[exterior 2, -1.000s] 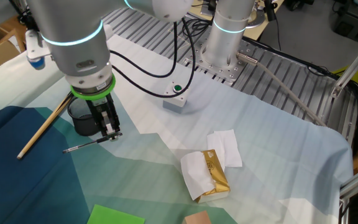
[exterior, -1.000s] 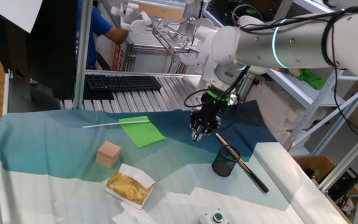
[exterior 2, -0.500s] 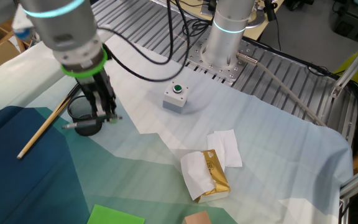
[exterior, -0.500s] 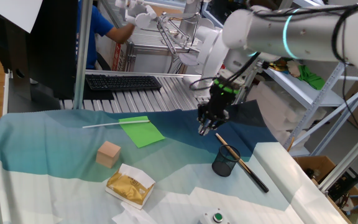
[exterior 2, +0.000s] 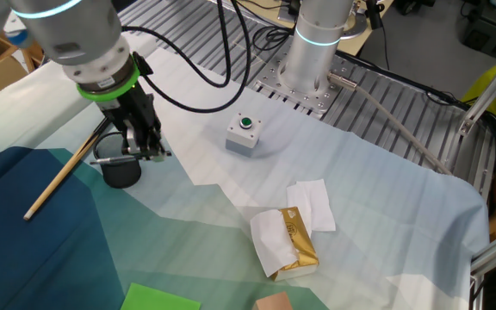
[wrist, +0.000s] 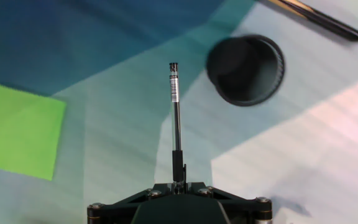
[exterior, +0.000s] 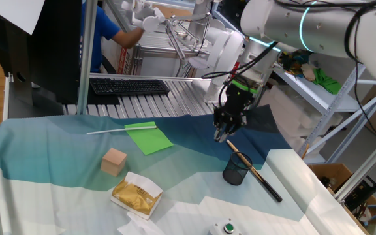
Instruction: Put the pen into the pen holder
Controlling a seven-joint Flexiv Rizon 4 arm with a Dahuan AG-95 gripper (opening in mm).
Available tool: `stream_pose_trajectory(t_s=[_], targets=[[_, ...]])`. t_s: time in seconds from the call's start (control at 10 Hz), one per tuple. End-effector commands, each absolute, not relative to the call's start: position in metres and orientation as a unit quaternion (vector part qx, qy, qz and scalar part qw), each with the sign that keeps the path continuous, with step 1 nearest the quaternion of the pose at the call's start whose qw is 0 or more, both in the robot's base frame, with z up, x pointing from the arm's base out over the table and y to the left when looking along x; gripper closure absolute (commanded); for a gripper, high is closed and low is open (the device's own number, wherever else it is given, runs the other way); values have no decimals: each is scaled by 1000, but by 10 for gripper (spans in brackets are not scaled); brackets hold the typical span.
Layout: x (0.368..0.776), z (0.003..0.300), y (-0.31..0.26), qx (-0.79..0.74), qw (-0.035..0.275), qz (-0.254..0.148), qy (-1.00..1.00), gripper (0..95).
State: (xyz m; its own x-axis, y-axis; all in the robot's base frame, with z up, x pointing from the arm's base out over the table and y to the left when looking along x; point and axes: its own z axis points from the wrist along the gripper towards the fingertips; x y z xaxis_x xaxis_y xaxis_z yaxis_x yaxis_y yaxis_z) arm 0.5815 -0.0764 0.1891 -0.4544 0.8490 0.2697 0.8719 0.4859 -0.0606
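The two-finger gripper (exterior 2: pixel 147 148) on the white arm hung above the cloth, and its jaws were clamped on one end of the short slim black pen (wrist: pixel 176 118). In the hand view the pen stuck straight out from between the fingers, clear of the table, its free tip pointing away from the camera. In the other fixed view the same pen (exterior 2: pixel 114 160) lay roughly level in the air, reaching out sideways from the fingers over the rim of the small black cylindrical mesh cup (exterior 2: pixel 120 170). From the hand view the cup (wrist: pixel 245 70) stood upright, mouth open towards the camera, just beside the pen's tip and off to its right, not under it. In one fixed view the gripper (exterior: pixel 224 134) hovered above and a little behind the cup (exterior: pixel 235 169); the pen itself was too thin to pick out there.

The long brown-and-black stick (exterior: pixel 254 170) lay on the table touching or just behind the cup. Farther off sat the flat green sheet (exterior: pixel 147 138), the tan wooden cube (exterior: pixel 114 161), the long thin white rod (exterior: pixel 120 129) and the crumpled yellow packet on white tissue (exterior: pixel 136 195). The small grey box with a green button (exterior 2: pixel 243 135) sat well apart from the cup.
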Motion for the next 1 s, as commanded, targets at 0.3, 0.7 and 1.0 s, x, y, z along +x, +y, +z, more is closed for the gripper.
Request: stream_pose_trajectory(t_s=[0.3,0.7,1.0], targets=[[585,160,-103,-522,174,-41,-834,950],[576,156,-114,-530,212,-50,-820,950],[556,156,-114,-541,230,-61,-806,950]])
